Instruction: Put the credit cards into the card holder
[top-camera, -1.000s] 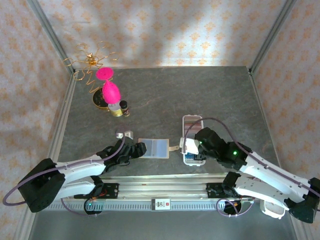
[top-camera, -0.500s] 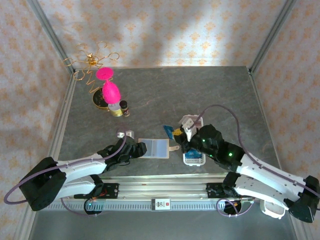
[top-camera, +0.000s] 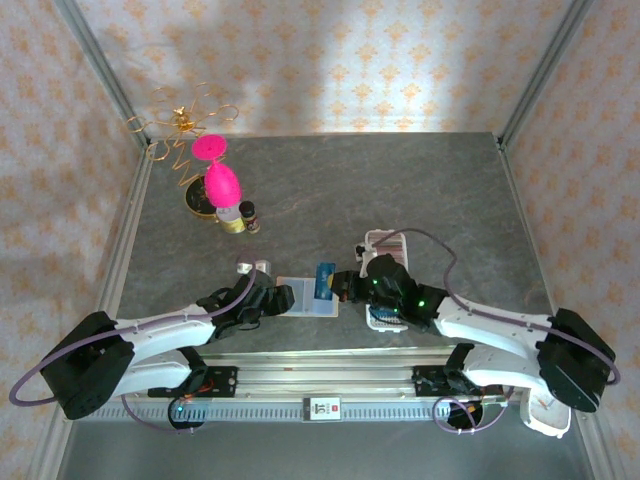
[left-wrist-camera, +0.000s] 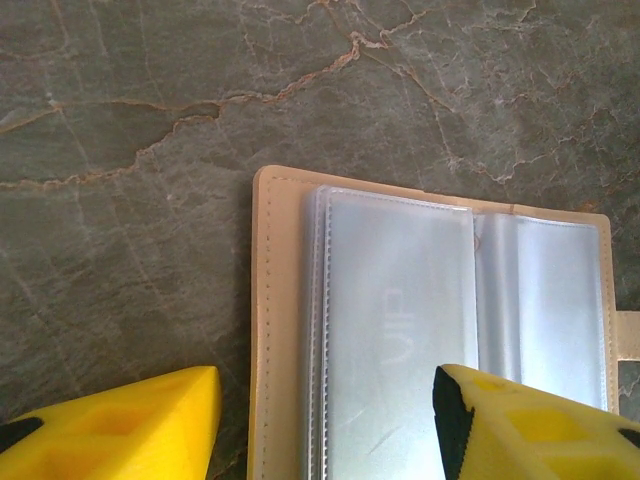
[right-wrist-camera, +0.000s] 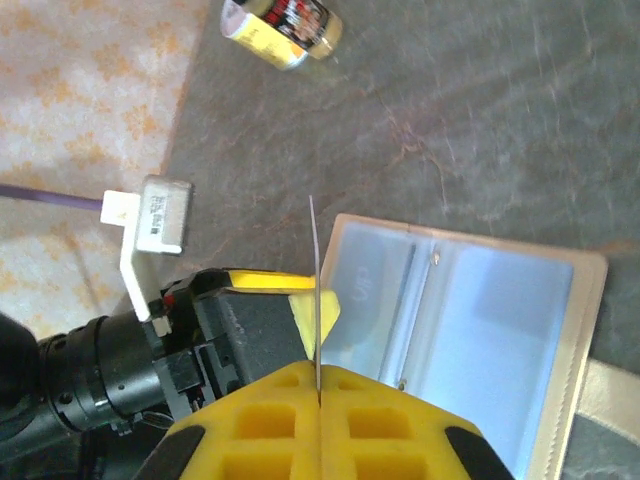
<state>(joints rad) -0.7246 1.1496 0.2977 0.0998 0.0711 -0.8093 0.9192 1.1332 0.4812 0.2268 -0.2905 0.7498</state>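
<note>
Card holder (top-camera: 303, 298) lies open on the table (top-camera: 400, 190), left gripper (top-camera: 274, 299) half-open straddling its left edge, right gripper (top-camera: 345, 286) clamped on a blue card (top-camera: 324, 282) just above it.
</note>
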